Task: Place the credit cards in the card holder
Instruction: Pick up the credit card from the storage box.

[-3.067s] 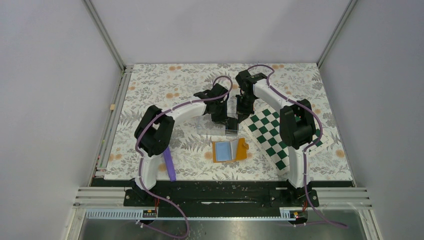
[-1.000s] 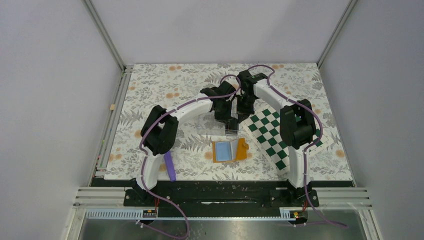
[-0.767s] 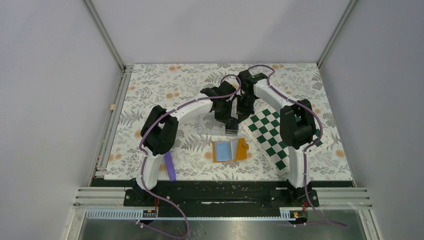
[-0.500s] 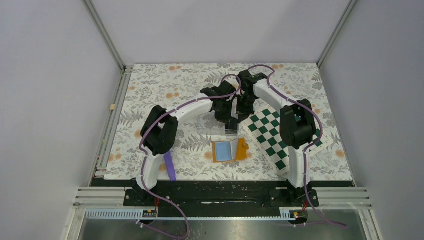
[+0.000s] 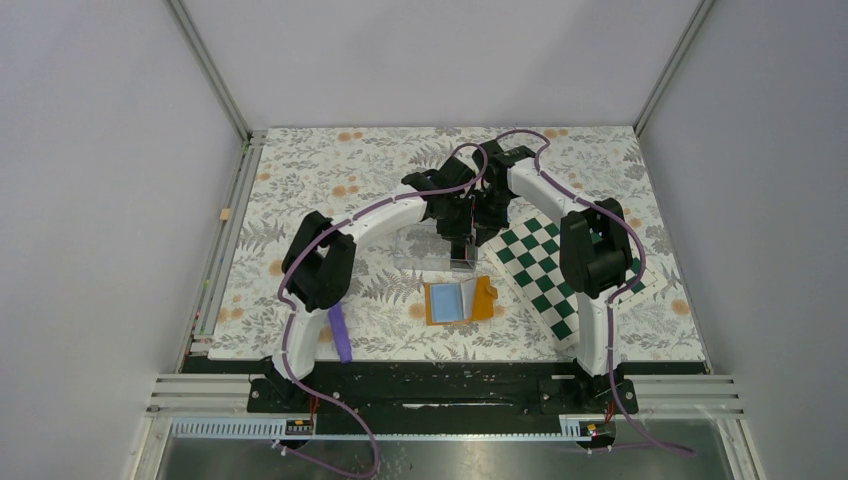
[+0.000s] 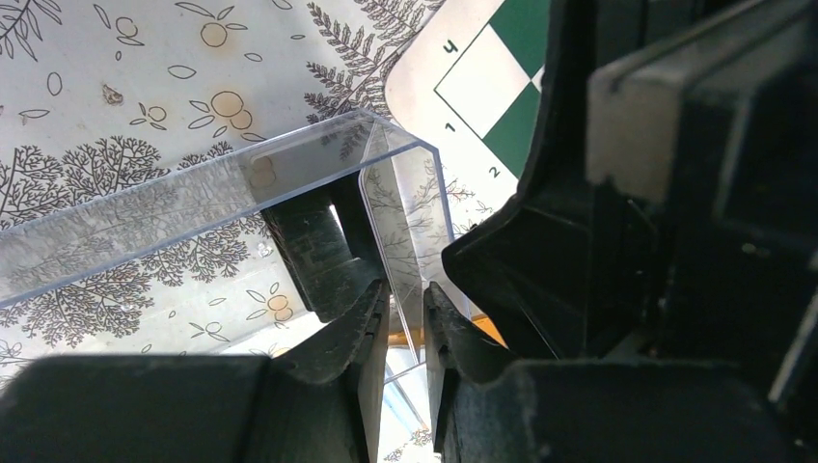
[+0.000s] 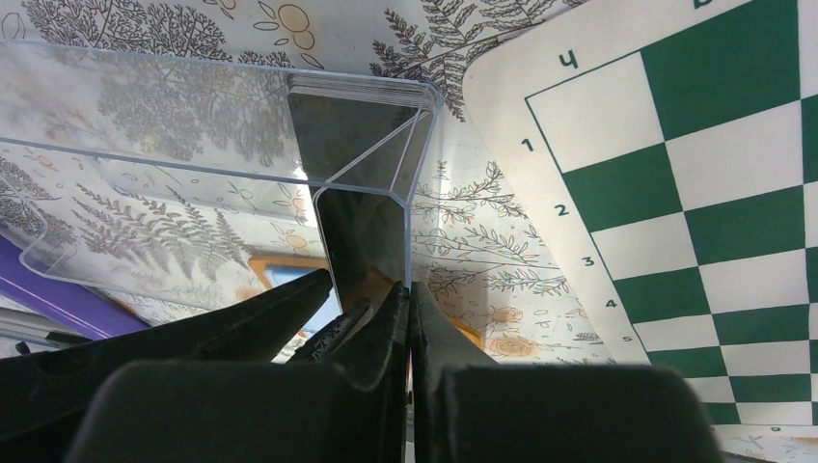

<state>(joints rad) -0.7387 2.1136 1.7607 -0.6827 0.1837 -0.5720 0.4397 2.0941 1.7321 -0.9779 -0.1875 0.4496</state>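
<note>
Centre frame, right hand (image 7: 410,294) pinches clear box (image 5: 415,247) steady; left hand (image 6: 405,299), narrowly parted, straddles a credit card standing inside it.

The box (image 6: 222,183) is clear, shiny plastic. The credit cards (image 7: 352,121) inside it look dark, smooth and a bit shiny. The checkered mat (image 7: 695,193) looks flat and dull, like printed paper.

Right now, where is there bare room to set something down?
Bare cloth lies far left, between the side rail and the left arm, and in both back corners. The middle is crowded: left hand and right hand meet at the clear box, with the card holder nearer, the checkered mat on the right, a purple strip front left.
</note>
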